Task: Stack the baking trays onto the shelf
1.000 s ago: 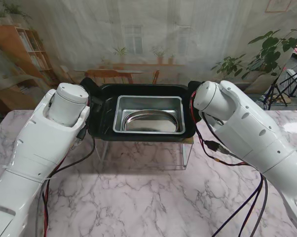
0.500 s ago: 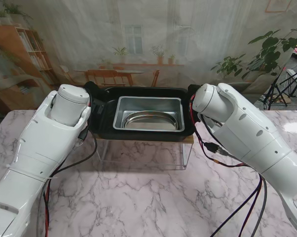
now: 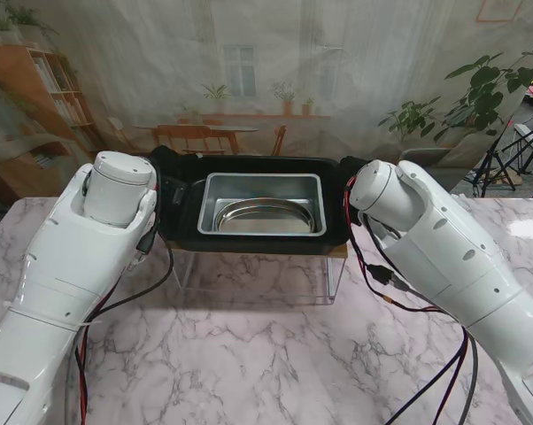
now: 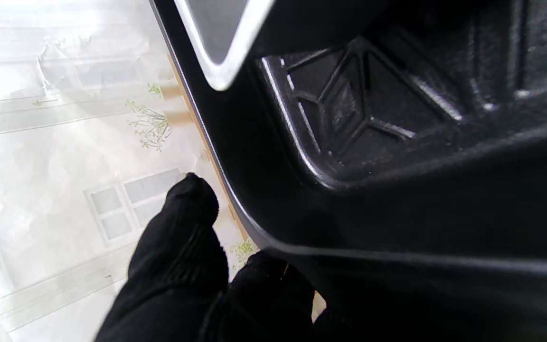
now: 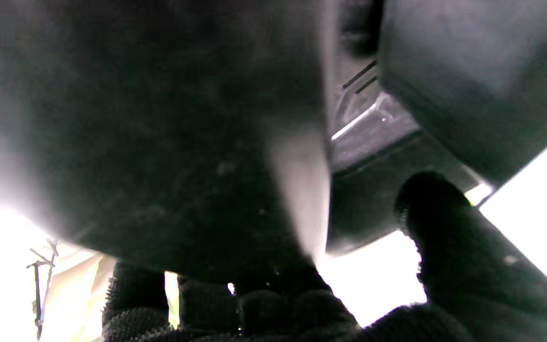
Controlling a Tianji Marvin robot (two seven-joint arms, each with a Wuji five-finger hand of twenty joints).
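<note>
A black baking tray [image 3: 182, 221] sits level over the clear shelf [image 3: 253, 274], being let go at both short ends. Nested inside it is a steel rectangular tray [image 3: 215, 190] holding an oval steel dish [image 3: 262, 217]. My left hand [image 3: 165, 168] in its black glove is letting go of the tray's left end; in the left wrist view its fingers [image 4: 183, 242] curl beside the tray's rim [image 4: 273, 223]. At the tray's right end is my right hand [image 3: 348, 173], with fingers [image 5: 444, 228] against the tray's dark underside [image 5: 159, 142]. My wrists hide most of both hands.
The shelf stands at the far middle of the marble table [image 3: 266, 354], its clear legs [image 3: 336, 279] reaching the top. Black and red cables [image 3: 399, 292] hang from both forearms. A printed backdrop [image 3: 249, 71] closes off the far side.
The tray stack has shifted slightly to the left and sits flatter over the shelf. Both forearms have spread outward a little, letting go of the tray.
</note>
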